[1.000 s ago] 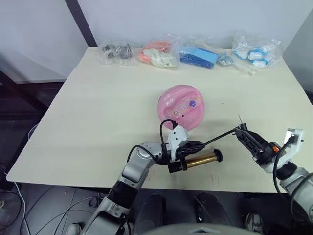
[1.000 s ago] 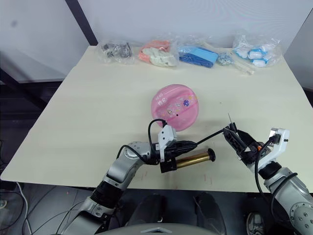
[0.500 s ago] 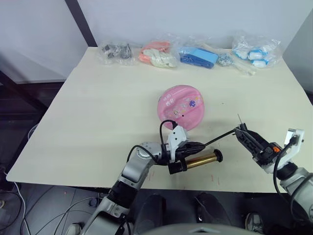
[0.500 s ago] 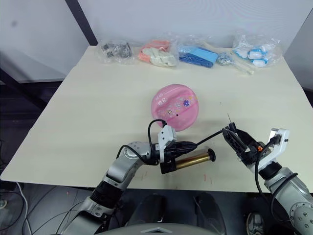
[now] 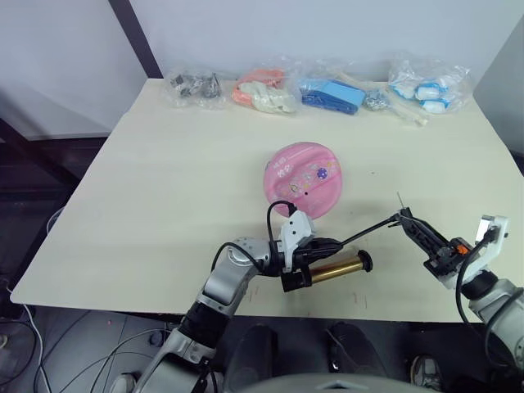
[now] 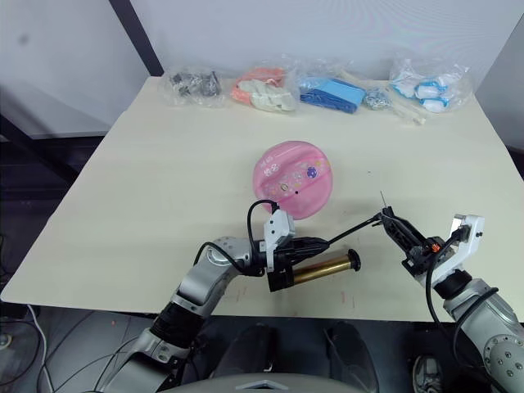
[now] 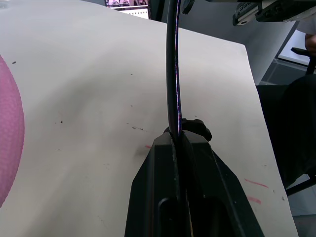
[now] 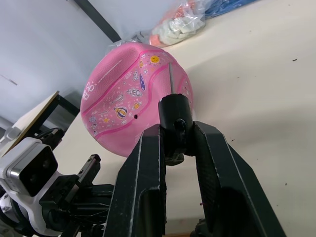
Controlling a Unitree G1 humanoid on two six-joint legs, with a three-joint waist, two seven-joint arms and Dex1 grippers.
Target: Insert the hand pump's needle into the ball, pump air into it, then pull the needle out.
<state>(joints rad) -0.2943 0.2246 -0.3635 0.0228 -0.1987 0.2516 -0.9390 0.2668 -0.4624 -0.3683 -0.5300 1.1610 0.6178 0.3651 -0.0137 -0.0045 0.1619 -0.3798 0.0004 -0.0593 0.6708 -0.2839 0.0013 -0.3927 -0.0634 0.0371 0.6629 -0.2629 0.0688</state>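
Note:
The pink ball [image 5: 304, 177] with its band of cartoon prints lies mid-table. Near the front edge my left gripper [image 5: 327, 245] is shut on the hand pump's black hose [image 5: 368, 229]. The gold barrel [image 5: 336, 268] hangs just below the fingers [image 7: 197, 163]. The hose runs right to my right gripper [image 5: 406, 220], which is shut on the black fitting [image 8: 175, 116] at the hose tip. The needle [image 8: 171, 79] sticks out past the fingertips, pointing toward the ball [image 8: 133, 98] and apart from it.
Several clear bags of small parts lie along the table's back edge: grey bits [image 5: 195, 86], orange and white pieces [image 5: 266, 90], blue pieces [image 5: 332, 94], blue-white pieces [image 5: 430, 86]. Both grippers work close to the table's front edge [image 5: 164, 304].
My right gripper's fingers have closed onto the needle's fitting; before they stood open around it. The left gripper, pump and ball have not moved.

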